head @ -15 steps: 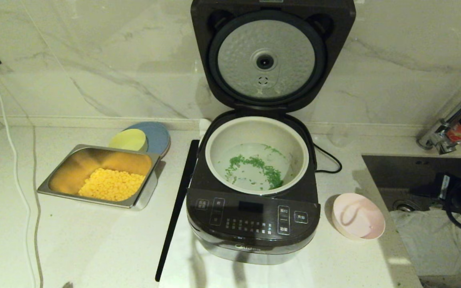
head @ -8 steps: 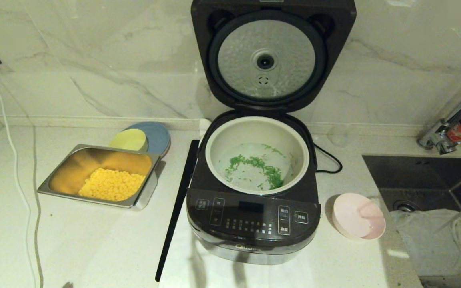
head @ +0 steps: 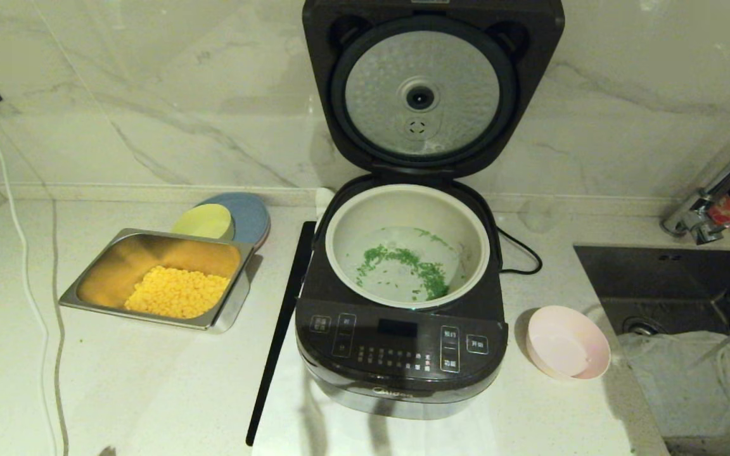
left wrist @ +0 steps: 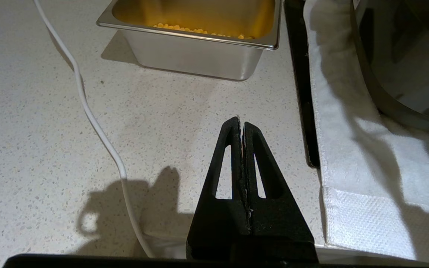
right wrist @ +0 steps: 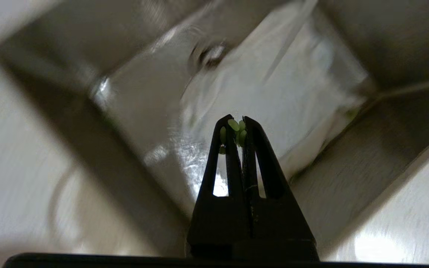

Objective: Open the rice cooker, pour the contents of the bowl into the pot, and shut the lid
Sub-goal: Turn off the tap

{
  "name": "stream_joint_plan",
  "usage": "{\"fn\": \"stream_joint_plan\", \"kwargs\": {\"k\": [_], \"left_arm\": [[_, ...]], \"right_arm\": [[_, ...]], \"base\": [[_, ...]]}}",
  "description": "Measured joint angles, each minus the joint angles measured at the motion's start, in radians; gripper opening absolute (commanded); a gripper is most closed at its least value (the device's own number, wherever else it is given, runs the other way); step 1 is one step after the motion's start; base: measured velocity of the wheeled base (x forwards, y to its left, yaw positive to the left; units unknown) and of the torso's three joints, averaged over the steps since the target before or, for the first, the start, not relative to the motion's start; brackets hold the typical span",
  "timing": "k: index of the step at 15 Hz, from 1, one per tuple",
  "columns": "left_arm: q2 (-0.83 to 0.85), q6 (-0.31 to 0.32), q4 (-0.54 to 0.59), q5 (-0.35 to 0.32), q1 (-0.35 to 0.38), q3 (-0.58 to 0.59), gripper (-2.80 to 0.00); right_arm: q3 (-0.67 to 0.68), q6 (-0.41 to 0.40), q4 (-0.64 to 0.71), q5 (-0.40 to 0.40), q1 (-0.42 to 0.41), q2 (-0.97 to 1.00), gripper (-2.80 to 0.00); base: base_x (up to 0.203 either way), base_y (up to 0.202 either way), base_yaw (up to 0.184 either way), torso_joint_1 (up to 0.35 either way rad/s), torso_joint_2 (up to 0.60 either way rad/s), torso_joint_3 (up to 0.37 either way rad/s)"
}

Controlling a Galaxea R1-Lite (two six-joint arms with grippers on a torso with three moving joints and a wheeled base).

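The black rice cooker (head: 397, 354) stands open in the middle of the counter. Its lid (head: 422, 95) is upright, with the silver underside facing me. The cream pot (head: 403, 206) holds the contents (head: 428, 275), chopped green bits scattered over its bottom. The pink bowl (head: 568, 345) sits upright and empty on the counter, right of the cooker. My right gripper (right wrist: 238, 121) is shut over the sink, with a few green bits stuck at its tips. My left gripper (left wrist: 241, 124) is shut, holds nothing, and hangs over the counter in front of the steel tray (left wrist: 192, 52).
A steel tray (head: 232, 310) of corn, a yellow bowl (head: 203, 221) and a blue plate (head: 248, 212) sit left of the cooker. A white cable (head: 29, 285) crosses the left counter. A black strip (head: 282, 323) lies beside the cooker. The sink (head: 656, 272) with a white cloth (head: 675, 373) is at right.
My right arm has pulled away from beside the bowl toward the sink at the right, and its gripper has shut. The bowl and cooker have not moved.
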Motion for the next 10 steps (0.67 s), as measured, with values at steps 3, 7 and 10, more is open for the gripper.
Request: {"fn": "stream_joint_plan", "kwargs": {"k": [3, 7, 10], "left_arm": [[0.0, 0.0, 0.0, 0.0, 0.0, 0.0, -2.8], [0.0, 0.0, 0.0, 0.0, 0.0, 0.0, -2.8], [0.0, 0.0, 0.0, 0.0, 0.0, 0.0, -2.8]], "right_arm": [[0.005, -0.038, -0.114, -0.099, 0.0, 0.05, -2.8], [0.017, -0.082, -0.269, -0.194, -0.001, 0.12, -2.8], [0.013, -0.109, -0.349, -0.225, -0.002, 0.176, -2.8]], "base": [[0.0, 0.0, 0.0, 0.0, 0.0, 0.0], [0.0, 0.0, 0.0, 0.0, 0.0, 0.0], [0.0, 0.0, 0.0, 0.0, 0.0, 0.0]]}}
